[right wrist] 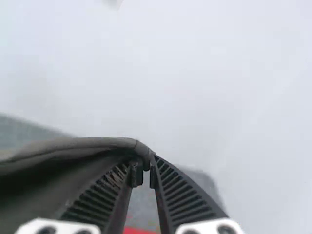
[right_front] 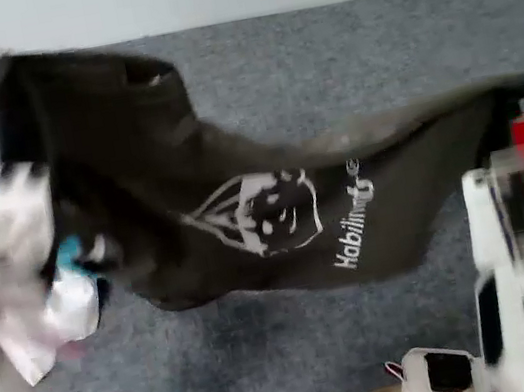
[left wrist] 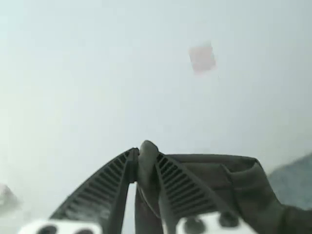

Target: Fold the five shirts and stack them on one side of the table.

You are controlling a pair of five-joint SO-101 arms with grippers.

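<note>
The left gripper (left wrist: 145, 155) has its jaws closed almost completely. A thick fold of the dark olive shirt (left wrist: 234, 180) is pinched between the tips, and a nub of cloth pokes out just past them. From that pinch the fabric drops behind the ribbed fingers (left wrist: 180, 187) and spreads away to one side of the jaws.

In the high view, below and beside this gripped end, a pale heap of cloth (right_front: 54, 309) with a teal patch lies on the grey table (right_front: 338, 51). It is probably more shirts, though it is too blurred to tell them apart.

The dark olive shirt (right_front: 264, 206) hangs stretched between the two sets of jaws. It sags in the middle, with its white print facing the camera and its lower edge close over the table.

At the far right, the right gripper (right wrist: 142, 165) is also clamped nearly closed, with only a thin slit between the tips. The shirt's hem (right wrist: 73, 146) is caught at the very ends of its jaws. From there the hem runs off taut to one side, and the cloth drapes beneath it alongside the fingers (right wrist: 105, 195).
</note>
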